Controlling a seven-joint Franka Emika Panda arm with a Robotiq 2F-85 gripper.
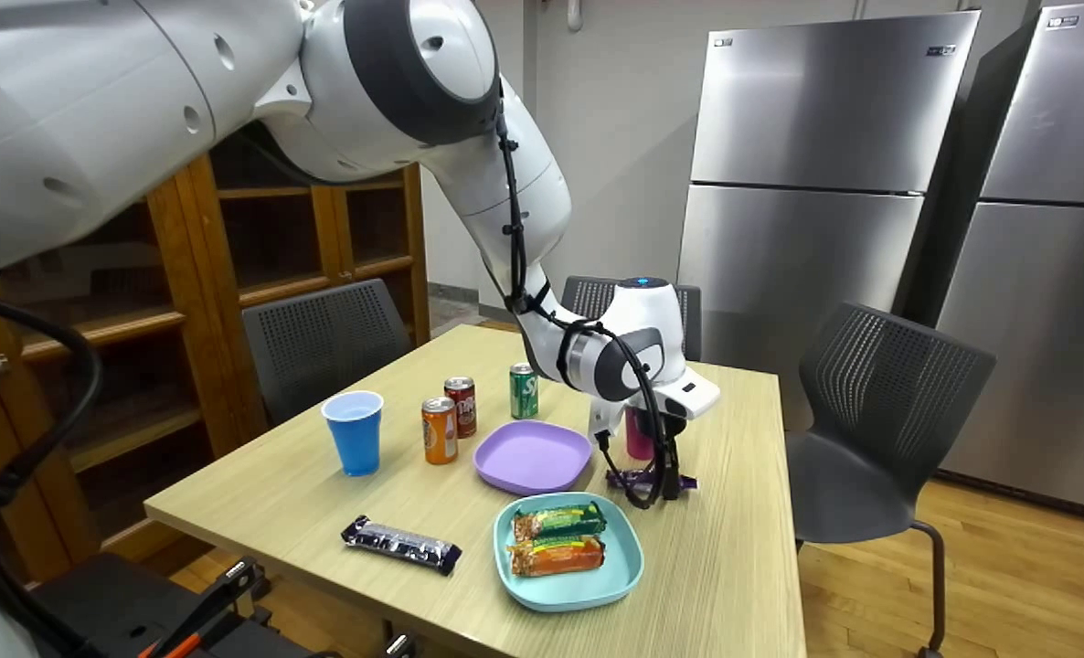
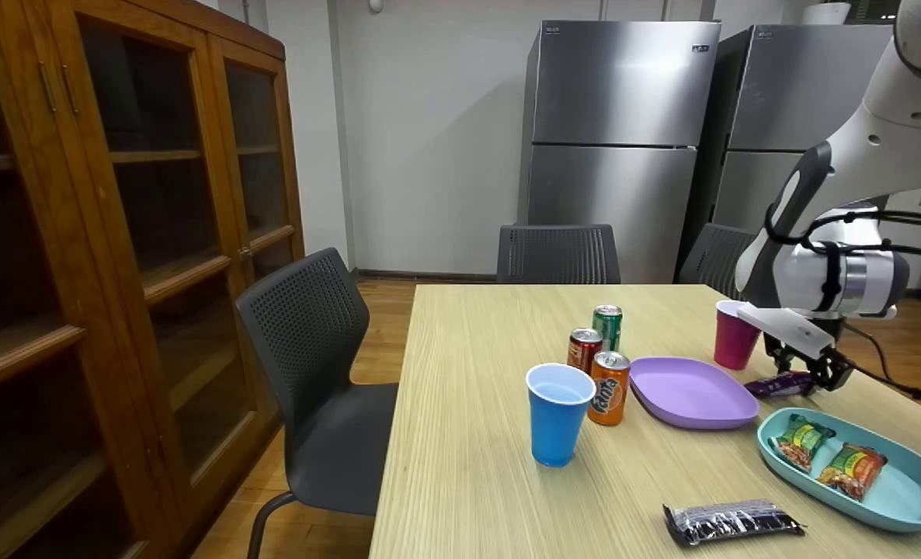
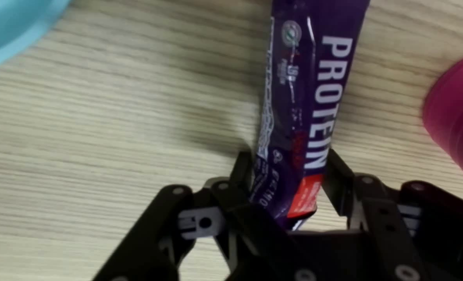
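Gripper (image 3: 290,164) is low at the table (image 1: 725,567), jaws partly open and closing on the purple bar (image 3: 300,109) across its width, near one end. Wrapper reads PROTEIN in white caps running lengthwise; smaller print and the wording on the red patch at the end between the jaws are too blurred to make out. Bar is at tabletop level, between the magenta cup (image 3: 458,117), upright and just beside it, and the teal plate (image 1: 622,548). Teal plate holds a green-wrapped bar (image 1: 560,521) and an orange-wrapped bar (image 1: 560,555) next to each other, print too small to read. Purple plate (image 1: 533,455) sits near the teal one. Three cans beyond: orange can (image 2: 609,388) clearly says Fanta, green can (image 1: 524,393) shows part of a white name starting "Sp", dark red can (image 1: 462,408) has white lettering, illegible. Blue cup (image 1: 356,437) stands upright near the orange can. Silver-and-black bar (image 1: 402,543) lies on the table, label unreadable.
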